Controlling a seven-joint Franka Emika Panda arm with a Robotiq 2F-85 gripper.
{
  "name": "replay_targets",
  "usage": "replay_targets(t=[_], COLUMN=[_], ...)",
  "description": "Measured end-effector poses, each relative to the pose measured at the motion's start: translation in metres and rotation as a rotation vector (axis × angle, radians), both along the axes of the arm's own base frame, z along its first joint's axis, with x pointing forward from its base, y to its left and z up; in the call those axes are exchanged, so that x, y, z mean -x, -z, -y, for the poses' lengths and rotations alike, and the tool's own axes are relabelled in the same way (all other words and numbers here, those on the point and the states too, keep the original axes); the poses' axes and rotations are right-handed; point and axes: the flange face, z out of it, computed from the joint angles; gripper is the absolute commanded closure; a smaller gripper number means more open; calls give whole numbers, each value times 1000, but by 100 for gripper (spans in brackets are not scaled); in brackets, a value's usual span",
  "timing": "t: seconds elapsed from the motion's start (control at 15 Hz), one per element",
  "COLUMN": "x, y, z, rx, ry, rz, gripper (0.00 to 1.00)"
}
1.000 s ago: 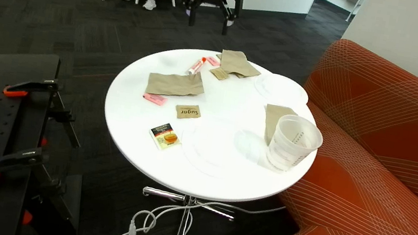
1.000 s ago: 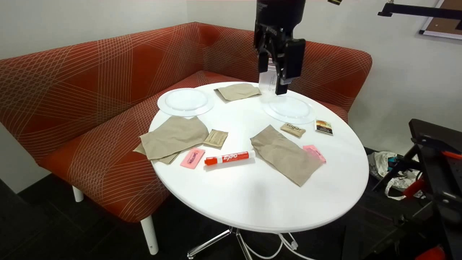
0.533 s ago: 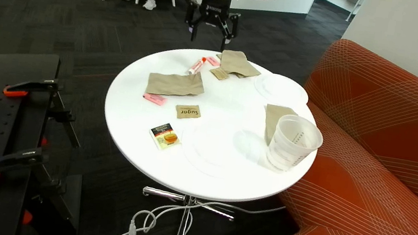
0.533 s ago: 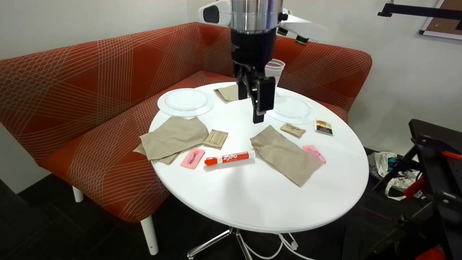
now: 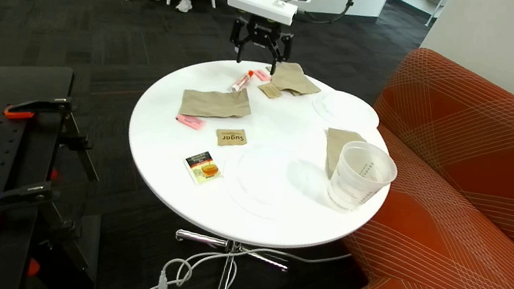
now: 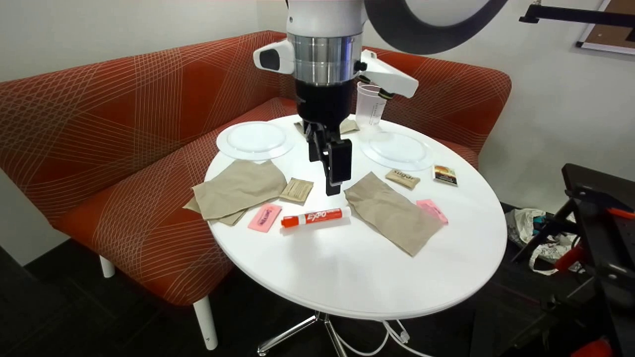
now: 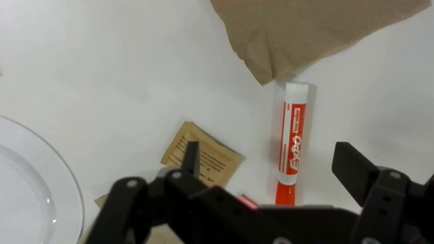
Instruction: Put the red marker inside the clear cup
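Observation:
The red marker, a red-and-white Expo pen, lies flat on the white table in both exterior views. It lies between a brown napkin and a pink packet. My gripper is open and empty, above the table near the marker; it also shows in an exterior view. In the wrist view the marker shows between the spread fingers, nearer the right finger, its red cap end partly hidden by the gripper. The clear cup stands upright near the table's edge, far from the gripper, partly behind the arm in an exterior view.
Two clear plates lie on the round table. Brown napkins, a tan packet, pink packets and a tea packet lie around. A red couch borders the table near the cup.
My gripper has come down and moved from beyond the marker's far side toward the marker, still open. The arm now shows more. The marker and the cup have not moved.

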Motion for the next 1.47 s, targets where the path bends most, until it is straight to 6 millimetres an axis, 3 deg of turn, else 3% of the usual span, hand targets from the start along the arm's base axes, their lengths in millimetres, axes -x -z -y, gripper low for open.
replay_targets(t=[0.67, 0.73, 0.87, 1.07, 1.4, 1.47], x=[0, 1, 2, 3, -2, -2], y=[45, 49, 55, 60, 55, 54], z=[-18, -19, -22, -25, -26, -27], rx=[-21, -21, -22, -25, -29, -29], ry=[-15, -17, -18, -19, -8, -5], rz=[-30, -35, -40, -39, -23, -22], gripper=[0, 25, 34, 59, 97, 100])
